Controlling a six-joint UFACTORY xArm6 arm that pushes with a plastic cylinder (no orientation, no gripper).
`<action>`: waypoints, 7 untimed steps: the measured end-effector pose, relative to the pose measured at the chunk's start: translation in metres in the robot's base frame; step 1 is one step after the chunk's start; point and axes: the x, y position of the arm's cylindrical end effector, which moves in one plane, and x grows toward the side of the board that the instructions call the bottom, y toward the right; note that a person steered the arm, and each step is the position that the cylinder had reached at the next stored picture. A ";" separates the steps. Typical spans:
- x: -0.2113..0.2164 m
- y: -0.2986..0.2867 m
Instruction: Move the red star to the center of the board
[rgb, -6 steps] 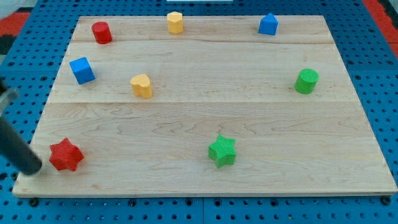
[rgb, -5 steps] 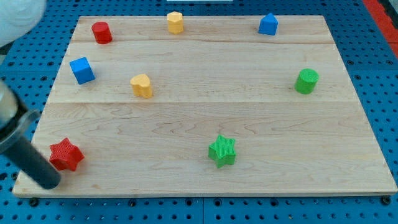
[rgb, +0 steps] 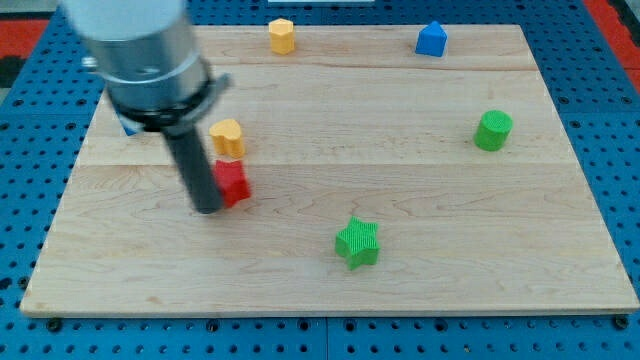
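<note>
The red star (rgb: 233, 183) lies left of the board's middle, just below the yellow block (rgb: 227, 136). My tip (rgb: 207, 207) is at the star's left side, touching it. The rod and the arm body above it cover the star's left part, the blue cube and the red cylinder at the view's upper left.
A yellow hexagonal block (rgb: 282, 35) and a blue block (rgb: 431, 39) stand near the top edge. A green cylinder (rgb: 492, 131) is at the right. A green star (rgb: 357, 242) lies below the middle. The wooden board (rgb: 450, 260) rests on blue pegboard.
The red star has gone from the lower left corner up and to the right, to just below the yellow block. My tip moved with it, and the arm now covers the upper left.
</note>
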 end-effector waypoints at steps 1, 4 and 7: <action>0.002 -0.016; -0.020 -0.013; -0.051 0.066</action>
